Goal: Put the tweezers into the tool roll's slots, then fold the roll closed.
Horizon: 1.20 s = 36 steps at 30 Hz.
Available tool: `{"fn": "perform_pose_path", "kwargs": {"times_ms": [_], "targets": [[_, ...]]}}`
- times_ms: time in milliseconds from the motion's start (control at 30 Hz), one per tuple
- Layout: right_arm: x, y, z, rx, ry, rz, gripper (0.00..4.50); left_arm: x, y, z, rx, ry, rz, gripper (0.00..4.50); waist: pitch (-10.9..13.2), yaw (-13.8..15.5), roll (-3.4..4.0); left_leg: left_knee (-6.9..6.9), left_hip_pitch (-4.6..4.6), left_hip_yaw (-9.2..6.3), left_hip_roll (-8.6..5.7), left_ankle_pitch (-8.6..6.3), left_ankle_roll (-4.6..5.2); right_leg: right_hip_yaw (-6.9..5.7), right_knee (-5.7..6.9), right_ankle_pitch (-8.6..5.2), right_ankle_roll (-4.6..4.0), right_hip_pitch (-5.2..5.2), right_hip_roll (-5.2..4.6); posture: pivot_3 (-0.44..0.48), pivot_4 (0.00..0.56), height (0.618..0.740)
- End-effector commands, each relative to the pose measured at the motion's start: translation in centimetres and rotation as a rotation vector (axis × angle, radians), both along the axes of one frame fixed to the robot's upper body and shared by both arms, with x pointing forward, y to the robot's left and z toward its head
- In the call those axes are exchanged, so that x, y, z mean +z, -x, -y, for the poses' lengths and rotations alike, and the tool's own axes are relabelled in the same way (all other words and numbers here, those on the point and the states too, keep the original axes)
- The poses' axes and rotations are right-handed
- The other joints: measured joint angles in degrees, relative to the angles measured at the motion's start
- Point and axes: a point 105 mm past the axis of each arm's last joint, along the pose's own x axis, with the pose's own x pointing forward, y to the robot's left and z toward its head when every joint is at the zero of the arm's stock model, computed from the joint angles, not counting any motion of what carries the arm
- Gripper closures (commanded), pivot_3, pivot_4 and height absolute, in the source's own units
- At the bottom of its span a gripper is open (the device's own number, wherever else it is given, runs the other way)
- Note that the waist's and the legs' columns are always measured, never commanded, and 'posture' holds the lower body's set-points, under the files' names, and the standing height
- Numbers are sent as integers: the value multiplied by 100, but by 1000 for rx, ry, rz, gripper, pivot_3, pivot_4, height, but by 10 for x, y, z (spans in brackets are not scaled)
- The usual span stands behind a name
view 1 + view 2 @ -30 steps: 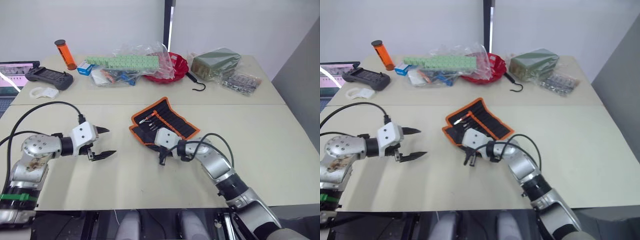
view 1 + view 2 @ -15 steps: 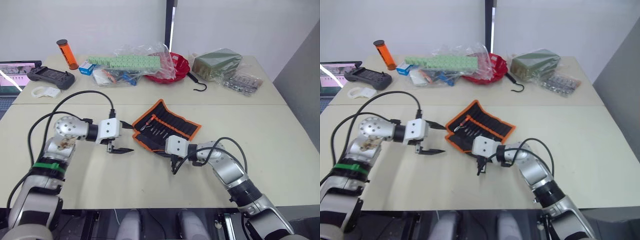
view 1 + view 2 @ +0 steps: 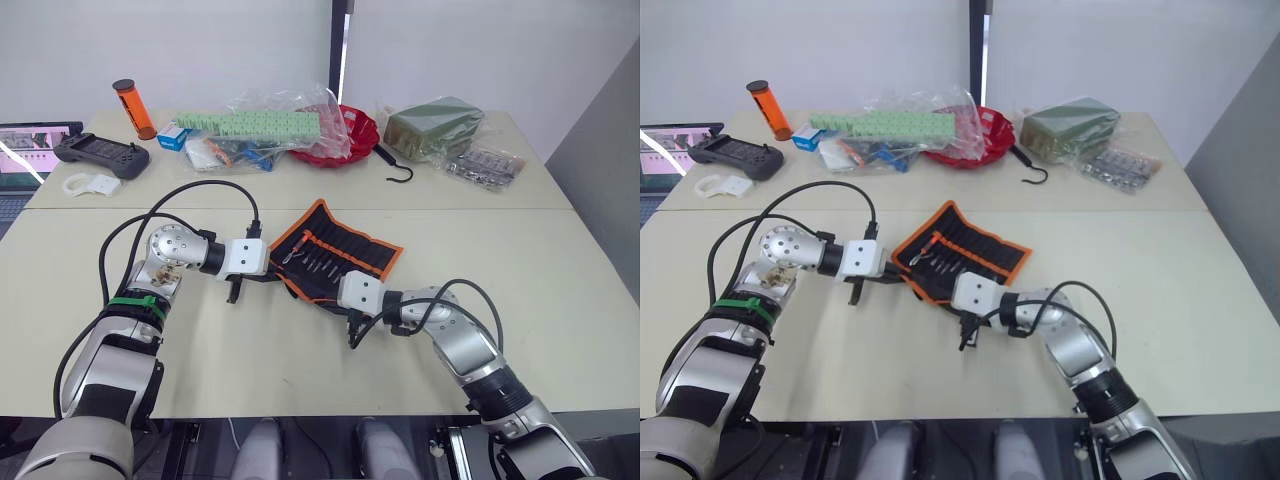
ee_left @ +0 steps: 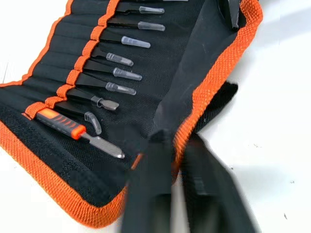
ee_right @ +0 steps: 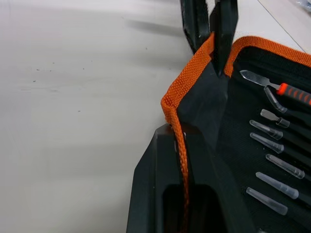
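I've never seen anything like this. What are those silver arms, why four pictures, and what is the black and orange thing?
The arms belong to a humanoid robot. Two pictures come from cameras in its head; two sit on its wrists, looking along the fingers. The left gripper and right gripper are each shut on the orange-trimmed edge of the tool roll, a fabric pouch lying open on the table. Its slots hold tweezers with clear tip caps. Further back lie a red bowl and a black hook.

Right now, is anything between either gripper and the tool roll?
Nothing visible. Both grippers are already on the tool roll: the left gripper is pinched on its orange-trimmed near edge at one end, and the right gripper is clamped on the same edge farther along.
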Motion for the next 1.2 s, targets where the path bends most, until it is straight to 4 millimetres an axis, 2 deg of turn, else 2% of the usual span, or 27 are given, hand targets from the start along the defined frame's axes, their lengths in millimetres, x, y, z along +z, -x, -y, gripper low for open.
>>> {"fn": "perform_pose_path", "kwargs": {"times_ms": [33, 167, 267, 567, 767, 1000, 1100, 1200], "targets": [[3, -10, 13, -45, 20, 30, 4500, 13, 0, -7, 35, 54, -12, 4445, 0, -2, 0, 0, 0, 0, 0, 0, 0, 0, 2, 0, 0, 0, 0, 0, 150, 740], [1, -15, 16, -49, 32, 28, 4500, -6, 20, -16, 46, 51, -99, 4445, 0, -47, 1, -2, 5, 0, 2, 0, 0, 1, 7, 0, 0, 0, 1, 0, 150, 740], [3, -18, 18, -43, 33, 33, 4500, -12, 30, -20, 75, 59, -128, 4445, 0, -65, 0, -5, 7, -3, 3, -1, 2, 1, 13, 0, -1, -2, 3, 0, 150, 740], [7, -17, 16, 43, 56, 47, 4500, -11, 58, -31, 192, 91, -182, 4445, 1, -112, 1, -3, 12, -4, 3, -1, 2, 3, 14, 0, 0, 2, 1, 0, 150, 740], [11, -4, 19, 110, 47, 18, 4500, -15, 84, -24, 197, 103, -256, 4445, 1, -117, 2, -6, 11, -4, 4, -1, 2, 3, 13, 0, -1, 2, 1, 0, 150, 740], [5, 16, 31, 175, 91, -44, 4500, -22, 93, -12, 222, 137, -321, 4445, 1, -20, 2, -1, 12, -2, 4, -1, 2, 3, 7, -1, 0, 5, 1, 0, 150, 740], [5, 19, 36, 179, 96, -62, 3614, -19, 92, -8, 248, 179, -376, 3657, 1, 7, 2, 1, 12, 0, 4, -1, 2, 3, 6, -1, 0, 6, 0, 0, 150, 740], [9, 23, 41, 185, 96, -74, 2625, -14, 96, -9, 231, 185, -405, 2639, 1, 3, 2, 3, 12, 1, 5, -1, 2, 3, 5, -2, 1, 7, 1, 0, 150, 740]]}}
